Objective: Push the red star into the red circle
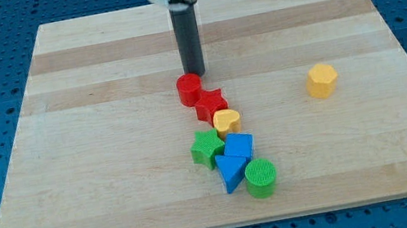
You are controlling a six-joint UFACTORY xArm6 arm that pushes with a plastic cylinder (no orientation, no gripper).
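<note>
Because the red star [210, 104] is already touching the red circle [189, 89] on its lower-right side, my tip [195, 75] is standing just above-right of that circle; no pincer is fitted, so none is showing.

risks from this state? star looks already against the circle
1. My tip sits just above the red circle, on the far side from the red star. Pushing down from here would likely drive the circle into the star, not the star into the circle.
2. The yellow heart touches the star, with the green star and blue blocks close behind. Any shove down the chain could scatter that cluster.
</note>
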